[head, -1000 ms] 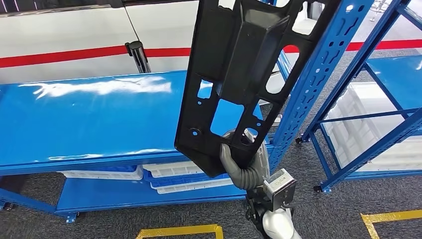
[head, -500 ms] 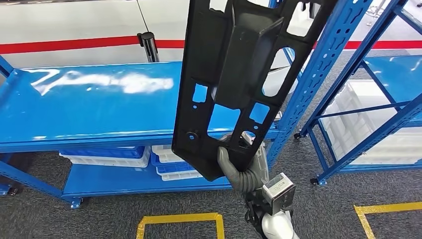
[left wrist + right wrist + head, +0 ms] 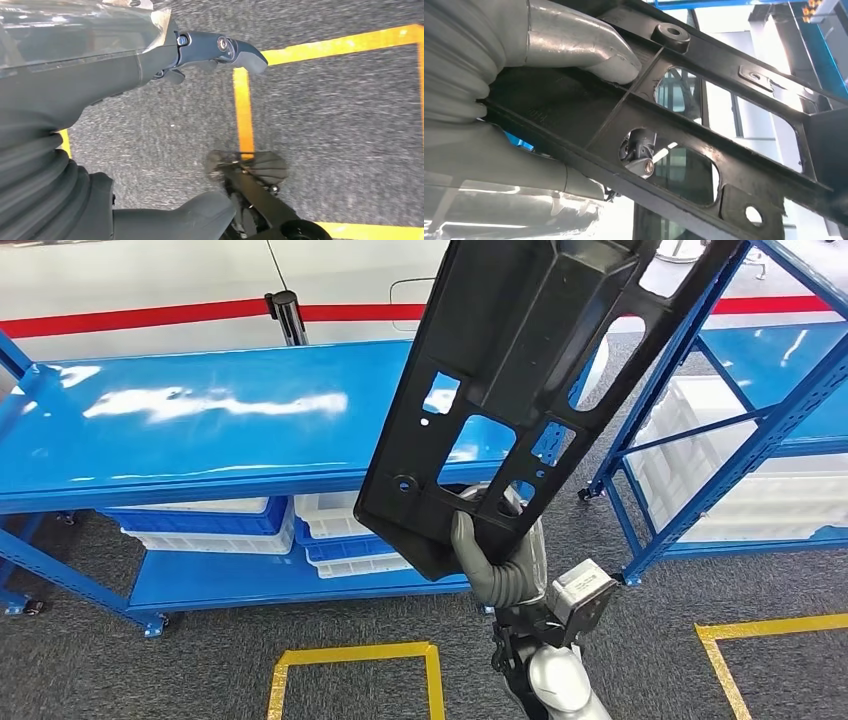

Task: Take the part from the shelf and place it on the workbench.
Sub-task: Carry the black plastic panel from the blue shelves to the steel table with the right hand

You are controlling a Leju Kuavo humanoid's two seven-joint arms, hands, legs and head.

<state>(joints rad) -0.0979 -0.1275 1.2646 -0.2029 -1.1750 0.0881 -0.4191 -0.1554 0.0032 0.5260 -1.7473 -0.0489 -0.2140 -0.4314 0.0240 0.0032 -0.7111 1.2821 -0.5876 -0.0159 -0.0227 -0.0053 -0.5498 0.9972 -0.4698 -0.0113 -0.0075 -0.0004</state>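
Note:
The part [image 3: 520,390] is a long black plastic panel with several cut-outs. It stands nearly upright and leans to the right in front of me. My right hand [image 3: 497,565] grips its lower end, the thumb on the near face. In the right wrist view the thumb [image 3: 574,45] presses on a rib of the part [image 3: 734,145] and a fingertip shows through a cut-out. The blue workbench [image 3: 200,430] lies beyond and to the left of the part. My left hand [image 3: 75,125] hangs over the carpet with its fingers apart and nothing in it.
A blue shelf rack [image 3: 690,370] stands to the right with white bins [image 3: 720,470] on its lower level. White and blue bins [image 3: 240,525] sit under the workbench. Yellow floor tape [image 3: 350,655] marks a box on the grey carpet. A post with a red belt [image 3: 285,315] stands behind the workbench.
The whole view has shifted, so the camera has moved. The part now leans further to the right in my right hand, which keeps its hold.

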